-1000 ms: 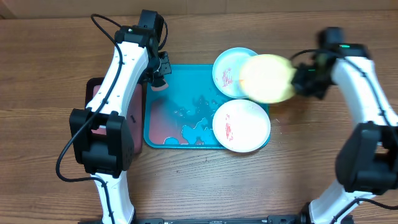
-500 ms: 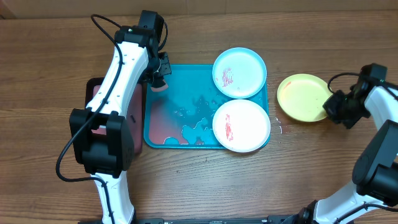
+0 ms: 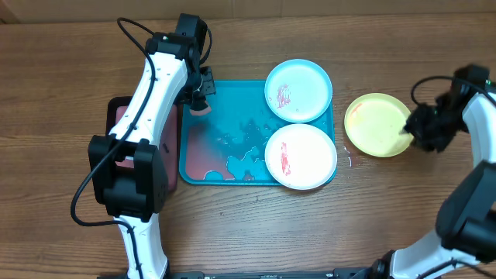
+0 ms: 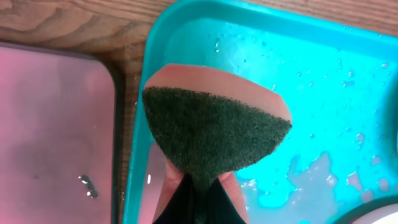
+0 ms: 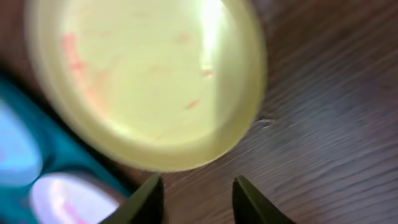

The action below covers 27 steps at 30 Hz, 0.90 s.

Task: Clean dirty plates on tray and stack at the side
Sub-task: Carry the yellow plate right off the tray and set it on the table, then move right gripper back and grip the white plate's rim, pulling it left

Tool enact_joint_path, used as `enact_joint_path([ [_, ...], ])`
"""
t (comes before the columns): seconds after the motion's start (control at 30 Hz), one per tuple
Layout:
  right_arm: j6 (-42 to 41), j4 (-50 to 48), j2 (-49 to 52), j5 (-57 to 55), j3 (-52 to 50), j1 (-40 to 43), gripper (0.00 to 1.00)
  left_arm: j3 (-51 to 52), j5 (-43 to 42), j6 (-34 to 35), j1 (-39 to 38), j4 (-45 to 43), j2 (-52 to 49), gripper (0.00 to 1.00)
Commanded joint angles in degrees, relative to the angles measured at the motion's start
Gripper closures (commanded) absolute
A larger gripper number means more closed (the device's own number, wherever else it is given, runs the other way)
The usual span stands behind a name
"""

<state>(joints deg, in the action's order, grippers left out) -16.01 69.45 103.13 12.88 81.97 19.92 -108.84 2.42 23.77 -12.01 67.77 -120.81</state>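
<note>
Blurred: right wrist view; yellow-green plate (image 3: 377,125) lies on desk (image 3: 248,225), right of tray (image 3: 225,93).
Right end effector (image 5: 196,199): parted, empty, just beside plate.
Left end effector (image 4: 194,202): clamped on sponge (image 4: 214,134), over tray.

The desk (image 3: 248,232) is brown wood with plain grain and a low sheen. The tray (image 4: 323,74) is smooth, glossy teal plastic (wet, with drops and a thin pool shining on it). Right of the tray, the yellow plate (image 5: 149,81) is smooth plastic with bright glare. Over the tray, the sponge (image 4: 214,134) pairs pink foam with a rough, matt dark-green face. Left of the tray, the pink tray (image 4: 56,124) looks smooth.
</note>
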Motion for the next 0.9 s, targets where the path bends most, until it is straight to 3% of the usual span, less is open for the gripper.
enact_joint_path([
  [0.0, 5.75, 2.34, -3.32, 5.42, 1.33, -5.29, 0.57, 0.37, -0.15, -2.97, -0.50, 0.66, 0.17, 0.96],
  [0.43, 8.57, -3.45, -3.15, 2.36, -9.86, -22.14, 0.57, 0.37, -5.18, -9.64, -1.79, 1.44, 0.17, 0.96],
  [0.87, 7.21, -12.46, -3.15, -0.20, -18.14, -25.18, 0.60, 0.37, -4.76, -9.66, -2.60, 1.20, 0.17, 0.96],
])
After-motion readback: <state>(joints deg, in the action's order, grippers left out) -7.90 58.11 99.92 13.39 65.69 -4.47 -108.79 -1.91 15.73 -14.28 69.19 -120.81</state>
